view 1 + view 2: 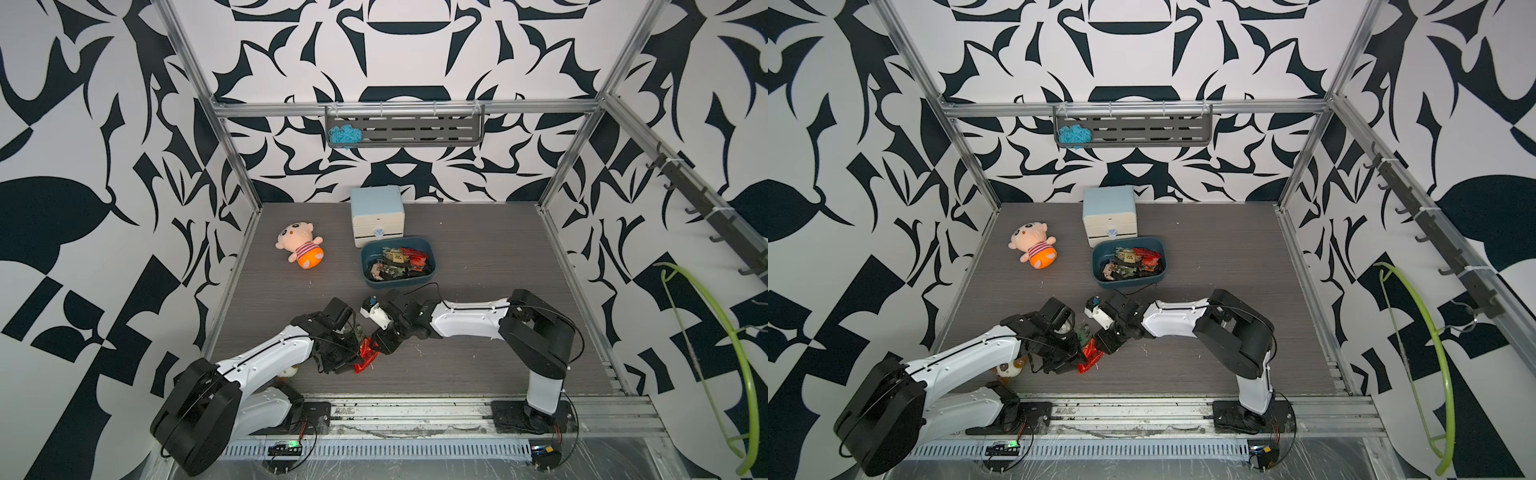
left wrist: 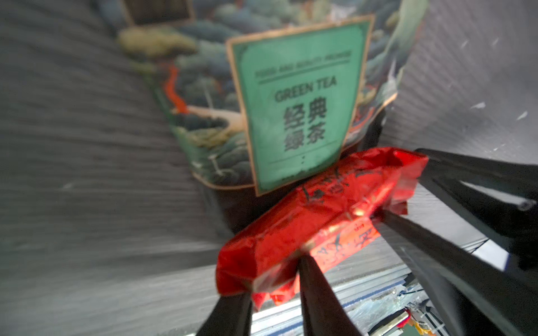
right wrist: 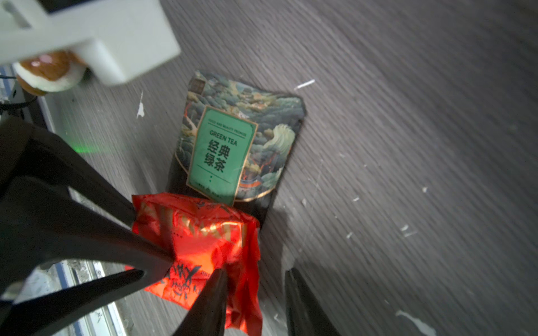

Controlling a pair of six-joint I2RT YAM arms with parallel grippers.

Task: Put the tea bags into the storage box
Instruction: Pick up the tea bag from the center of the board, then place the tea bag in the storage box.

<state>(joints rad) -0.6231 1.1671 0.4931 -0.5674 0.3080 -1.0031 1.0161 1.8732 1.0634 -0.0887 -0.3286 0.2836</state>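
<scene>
storage box [image 1: 399,283]: teal plastic, smooth, soft sheen.
tea bags [image 1: 399,262] inside the storage box: some shiny red foil, others dark printed wrappers.
red tea bag [image 2: 305,227], well in front of the storage box: glossy foil, creased, glinting.
green-label tea bag [image 3: 233,139], also well in front of it: printed wrapper, satin; matt green label.
table [image 1: 478,357]: grey wood-grain surface, matt, finely ribbed.
drawer cabinet [image 1: 377,212], just behind the storage box: pale blue and white plastic, smooth, matt.
plush doll [image 1: 299,247], beside the storage box: soft fuzzy cloth.
right gripper [image 3: 255,272]: black fingers, smooth, faint sheen.
frame rail [image 1: 415,409], beyond the table's front edge: bare metal, scuffed.
</scene>
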